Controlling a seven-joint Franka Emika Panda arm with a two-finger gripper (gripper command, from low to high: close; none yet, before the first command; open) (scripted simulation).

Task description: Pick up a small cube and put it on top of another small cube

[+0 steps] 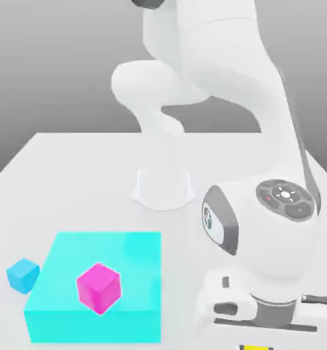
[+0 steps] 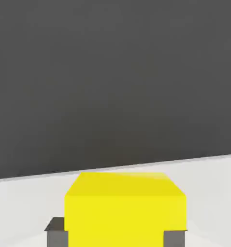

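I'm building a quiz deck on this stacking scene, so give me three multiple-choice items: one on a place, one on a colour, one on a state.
1. Where does the magenta cube sit?
A. On the cyan block
B. On the bare table
C. On the small blue cube

2. What colour is the cube between the gripper's fingers in the hand view?
A. Green
B. Yellow
C. Red

3. In the exterior view, the small blue cube is
A. stacked on the magenta cube
B. inside the gripper
C. on the table, beside the cyan block

Key: 1 A, it rests on the block's top face. 2 B, the yellow cube sits between the dark fingers. 3 C, it stands at the block's left in the exterior view.
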